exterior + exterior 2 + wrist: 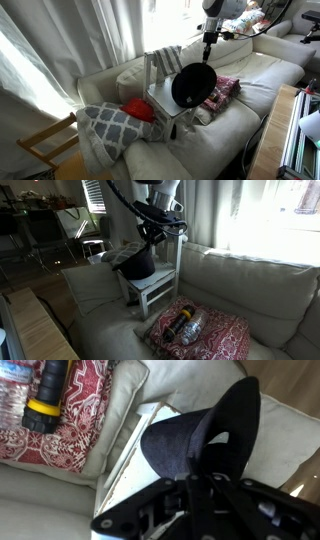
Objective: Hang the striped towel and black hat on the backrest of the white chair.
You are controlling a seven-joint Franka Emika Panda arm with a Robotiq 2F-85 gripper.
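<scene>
Abt half done: towel (165, 57) hangs over chair (158, 99) backrest. The gripper (209, 55), jaws pinched on the brim, holds hat (193, 86) dangling over the seat, not on backrest yet. Left: raise hat & hook it over top.

Black hat (205, 445) covers part of white chair (127, 457); flashlight (46, 393) on red patterned cloth (88, 400).

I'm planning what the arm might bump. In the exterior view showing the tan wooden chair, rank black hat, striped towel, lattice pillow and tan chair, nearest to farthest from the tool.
1. black hat, hanging just under the tool.
2. striped towel, on the white chair backrest.
3. lattice pillow, lower on the sofa.
4. tan chair, off the sofa, bottom corner.
</scene>
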